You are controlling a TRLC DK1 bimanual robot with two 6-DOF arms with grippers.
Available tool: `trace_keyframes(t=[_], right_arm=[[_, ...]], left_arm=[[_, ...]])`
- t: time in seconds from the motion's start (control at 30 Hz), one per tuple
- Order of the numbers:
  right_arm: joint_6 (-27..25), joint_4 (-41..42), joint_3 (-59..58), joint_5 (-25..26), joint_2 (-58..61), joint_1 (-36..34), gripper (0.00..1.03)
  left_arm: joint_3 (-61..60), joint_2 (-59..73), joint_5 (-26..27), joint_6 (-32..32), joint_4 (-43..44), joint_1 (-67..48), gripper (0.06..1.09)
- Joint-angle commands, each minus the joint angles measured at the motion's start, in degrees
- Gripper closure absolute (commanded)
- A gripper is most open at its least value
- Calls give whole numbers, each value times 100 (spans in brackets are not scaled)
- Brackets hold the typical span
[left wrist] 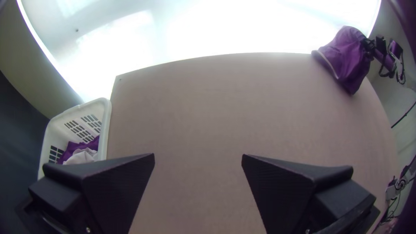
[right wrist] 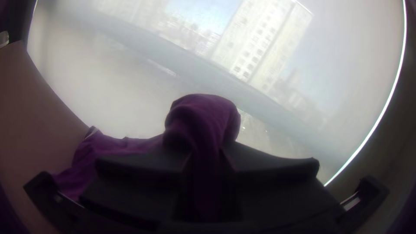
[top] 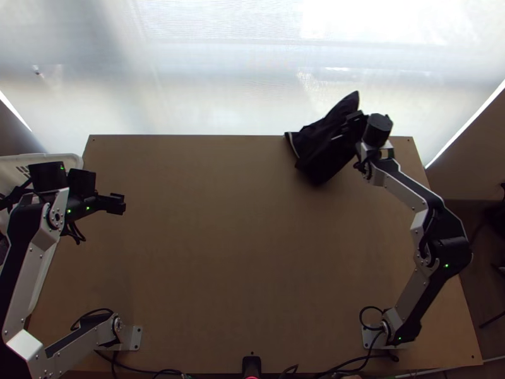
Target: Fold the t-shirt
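Observation:
The dark t-shirt point(top: 322, 145) hangs bunched at the table's far edge, right of centre, from my right gripper point(top: 356, 121). Purple in the left wrist view, the t-shirt point(left wrist: 344, 58) has a pale line along one edge. Seen from the right wrist, a thick bulge of the t-shirt point(right wrist: 203, 115) rises between the fingers of my right gripper point(right wrist: 208, 160), which is shut on it. Over the table's left side, my left gripper point(top: 117, 203) is apart from the cloth. Its fingers stand wide apart with nothing between them in the left wrist view point(left wrist: 198, 158).
A white basket point(left wrist: 106, 125) with purple and pale cloth inside stands against the table's left side. The wooden table point(top: 240, 240) stretches between the arms, with a bright window point(top: 208, 76) behind its far edge. Cables point(top: 154, 371) lie along the near edge.

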Motion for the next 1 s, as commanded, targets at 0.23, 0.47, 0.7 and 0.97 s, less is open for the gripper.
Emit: trace_keyframes(t=[0.23, 0.47, 0.7, 0.97], right_arm=[[68, 284, -451, -760, 423, -1482, 100], [-64, 345, -442, -1050, 695, -2062, 100], [-90, 345, -416, -1147, 880, -2467, 100], [-178, 310, -565, -1164, 1047, -2792, 88]], left_arm=[[-194, 91, -270, -52, 144, -261, 11], [-221, 170, -296, -61, 214, -332, 11], [-194, 232, -332, -78, 293, -393, 11], [-212, 232, -367, -69, 293, -411, 11]])
